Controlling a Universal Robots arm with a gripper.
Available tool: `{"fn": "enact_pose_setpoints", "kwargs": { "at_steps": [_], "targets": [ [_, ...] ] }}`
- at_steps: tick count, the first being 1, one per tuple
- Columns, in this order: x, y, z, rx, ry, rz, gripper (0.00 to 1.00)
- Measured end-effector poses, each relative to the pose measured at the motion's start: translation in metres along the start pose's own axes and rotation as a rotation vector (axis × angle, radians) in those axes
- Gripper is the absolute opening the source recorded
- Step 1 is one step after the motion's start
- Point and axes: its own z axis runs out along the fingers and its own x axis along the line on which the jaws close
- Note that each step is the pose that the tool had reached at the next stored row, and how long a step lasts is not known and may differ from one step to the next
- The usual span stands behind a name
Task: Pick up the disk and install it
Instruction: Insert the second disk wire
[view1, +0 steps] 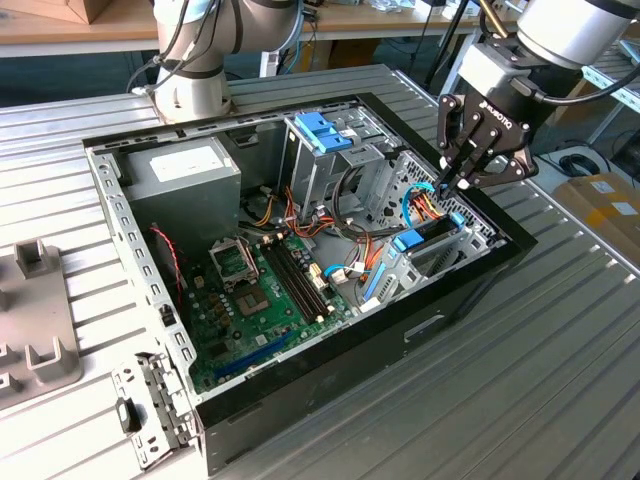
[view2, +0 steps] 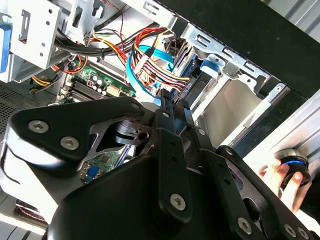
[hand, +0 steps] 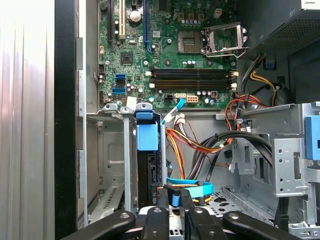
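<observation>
Lying on its side on the ribbed metal table (view1: 560, 380), the open computer case (view1: 330, 370) is the biggest thing here, with the arm's black hand (view1: 462, 184) poised over its drive-cage corner. Left of the hand in the exterior view, toward the other end of the case, sits the grey power supply box (view1: 185, 175). Between that box and the hand spreads the green motherboard (hand: 165, 55), its empty processor socket (hand: 192, 42) and dark memory slots (hand: 192, 79) plain in the first wrist view. Just below the hand stands the metal drive cage (hand: 112, 165); the disk (hand: 149, 177) is seated upright in one of its slots, dark body down in the cage and its light blue bracket (hand: 147, 135) showing at the top edge. The hand's fingers are drawn narrow, nearly together, holding nothing, their tips close above a flat light blue cable (hand: 192, 189) and a bundle of orange and red wires (hand: 192, 145) right beside the disk. In the second wrist view a person's fingers (view2: 280, 177) rest on a small round blue-ringed object (view2: 292, 167) beyond the case wall.
</observation>
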Motion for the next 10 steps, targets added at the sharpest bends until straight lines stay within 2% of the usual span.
{"fn": "enact_pose_setpoints", "kwargs": {
  "at_steps": [6, 8, 10],
  "targets": [
    [0.0, 0.0001, 0.0, 0.0, 0.0, 0.0, 0.22],
    [0.0, 0.0002, 0.0, 0.0, 0.0, 0.0, 0.35],
    [0.0, 0.0002, -0.0002, 0.0, -0.0001, 0.0, 0.35]
  ]
}}
